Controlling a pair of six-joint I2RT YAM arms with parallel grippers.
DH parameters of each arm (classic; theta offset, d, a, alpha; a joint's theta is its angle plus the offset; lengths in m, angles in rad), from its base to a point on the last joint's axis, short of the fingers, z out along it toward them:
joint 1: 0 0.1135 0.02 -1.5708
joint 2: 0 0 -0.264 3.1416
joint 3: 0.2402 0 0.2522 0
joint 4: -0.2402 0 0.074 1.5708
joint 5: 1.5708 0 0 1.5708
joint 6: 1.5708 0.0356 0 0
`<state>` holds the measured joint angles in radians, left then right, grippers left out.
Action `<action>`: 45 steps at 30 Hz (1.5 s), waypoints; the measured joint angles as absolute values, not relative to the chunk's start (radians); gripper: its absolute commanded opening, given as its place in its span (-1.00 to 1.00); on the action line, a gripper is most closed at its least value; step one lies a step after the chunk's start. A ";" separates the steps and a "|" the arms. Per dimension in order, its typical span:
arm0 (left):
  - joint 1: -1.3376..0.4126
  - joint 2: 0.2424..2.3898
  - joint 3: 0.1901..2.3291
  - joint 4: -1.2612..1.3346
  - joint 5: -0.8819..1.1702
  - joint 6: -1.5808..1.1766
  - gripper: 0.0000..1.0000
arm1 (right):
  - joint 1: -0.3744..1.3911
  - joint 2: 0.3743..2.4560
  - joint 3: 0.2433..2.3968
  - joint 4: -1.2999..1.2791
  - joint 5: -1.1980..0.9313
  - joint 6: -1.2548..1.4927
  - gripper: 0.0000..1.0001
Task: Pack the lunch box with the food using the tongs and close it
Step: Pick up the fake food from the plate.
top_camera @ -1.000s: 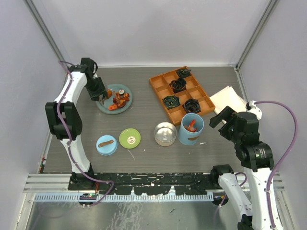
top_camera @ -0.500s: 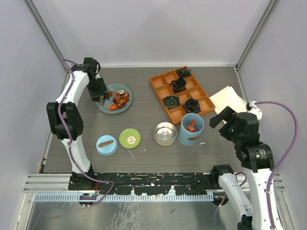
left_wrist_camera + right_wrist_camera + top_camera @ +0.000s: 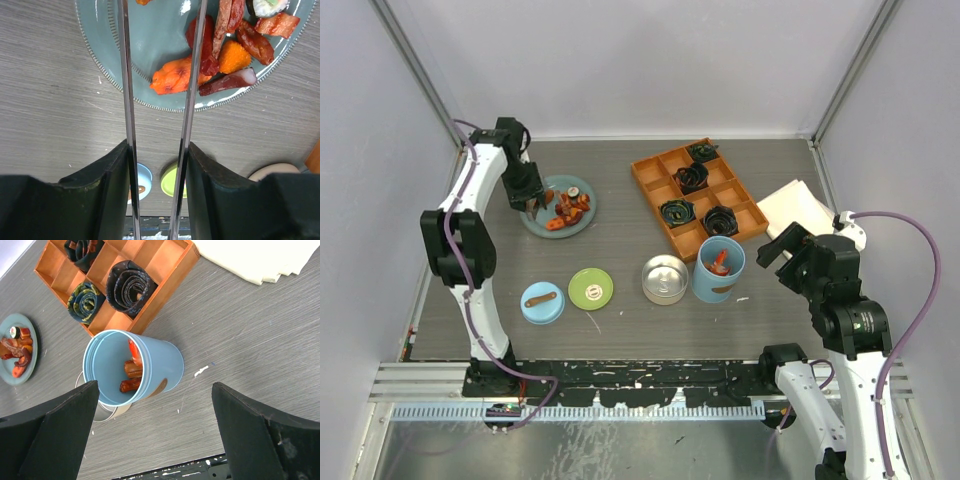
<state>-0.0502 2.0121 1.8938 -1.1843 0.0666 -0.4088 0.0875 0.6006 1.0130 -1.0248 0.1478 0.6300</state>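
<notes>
My left gripper (image 3: 524,188) (image 3: 158,145) is shut on the slim grey tongs (image 3: 127,100). It holds them over the left part of the teal plate (image 3: 534,226) (image 3: 150,40). The tongs' arms stand apart and their tips run out of the top of the wrist view. The food (image 3: 568,206) (image 3: 175,80), orange, red and brown chunks, lies on the plate; the right arm crosses its edge. The light-blue cylinder (image 3: 718,268) (image 3: 150,365) holds a few pieces. Beside it sits the steel tin (image 3: 664,278). The green lid (image 3: 591,288) and blue lid (image 3: 542,302) lie on the table. My right gripper (image 3: 788,250) (image 3: 155,385) hangs open above the cylinder's right.
An orange compartment tray (image 3: 650,172) (image 3: 165,265) of black coils stands at the back right, just behind the cylinder. A folded white cloth (image 3: 798,208) (image 3: 260,260) lies at the far right. Walls close the table on three sides.
The left gripper with the tongs has shifted slightly to the right over the plate. The right arm has not moved.
</notes>
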 measured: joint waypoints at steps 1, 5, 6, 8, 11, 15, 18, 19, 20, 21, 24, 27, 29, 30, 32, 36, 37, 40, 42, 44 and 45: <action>-0.051 2.019 1.897 -1.189 0.066 -0.403 -0.11 | 0.088 0.601 1.013 -1.024 0.148 0.630 0.99; -0.051 2.053 1.919 -1.205 0.066 -0.398 -0.10 | 0.088 0.601 1.011 -1.024 0.148 0.630 0.99; -0.051 2.061 1.927 -1.210 0.067 -0.398 -0.12 | 0.088 0.601 1.011 -1.023 0.148 0.630 1.00; -0.051 2.075 1.940 -1.216 0.067 -0.394 -0.17 | 0.088 0.601 1.011 -1.022 0.148 0.630 0.99; -0.051 2.088 1.959 -1.227 0.067 -0.389 -0.29 | 0.088 0.601 1.011 -1.019 0.148 0.630 0.99; -0.051 2.088 1.963 -1.234 0.068 -0.377 -0.41 | 0.088 0.601 1.011 -1.018 0.148 0.630 0.99; -0.051 2.088 1.963 -1.234 0.070 -0.373 -0.45 | 0.088 0.601 1.011 -1.018 0.147 0.630 0.99; -0.051 2.087 1.962 -1.234 0.071 -0.372 -0.45 | 0.088 0.601 1.011 -1.018 0.147 0.630 0.99; -0.051 2.085 1.962 -1.234 0.072 -0.372 -0.45 | 0.088 0.601 1.011 -1.018 0.147 0.630 1.00; -0.051 2.082 1.960 -1.234 0.072 -0.369 -0.46 | 0.088 0.601 1.011 -1.018 0.147 0.630 0.99; -0.051 2.062 1.940 -1.234 0.079 -0.353 -0.48 | 0.088 0.600 1.011 -1.018 0.147 0.630 0.99; -0.051 2.040 1.918 -1.237 0.095 -0.340 -0.51 | 0.088 0.600 1.011 -1.018 0.144 0.630 0.99; -0.051 2.029 1.905 -1.239 0.108 -0.327 -0.50 | 0.088 0.600 1.011 -1.018 0.143 0.630 0.99; -0.051 2.025 1.899 -1.241 0.114 -0.323 -0.49 | 0.088 0.599 1.011 -1.018 0.141 0.631 0.99; -0.051 2.020 1.884 -1.243 0.128 -0.316 -0.42 | 0.088 0.599 1.011 -1.018 0.140 0.631 0.99; -0.052 2.019 1.860 -1.247 0.139 -0.303 -0.26 | 0.088 0.588 1.011 -1.018 0.140 0.630 0.99; -0.052 2.019 1.857 -1.248 0.139 -0.301 -0.25 | 0.088 0.585 1.011 -1.018 0.140 0.631 0.99; -0.052 2.012 1.849 -1.245 0.139 -0.300 -0.20 | 0.088 0.580 1.011 -1.019 0.141 0.630 0.99; -0.052 2.001 1.841 -1.242 0.136 -0.300 -0.20 | 0.088 0.580 1.011 -1.019 0.141 0.630 0.99; -0.052 1.987 1.839 -1.243 0.129 -0.298 -0.21 | 0.088 0.580 1.011 -1.019 0.140 0.631 0.99; -0.052 1.981 1.839 -1.243 0.127 -0.296 -0.23 | 0.088 0.580 1.011 -1.019 0.141 0.630 0.99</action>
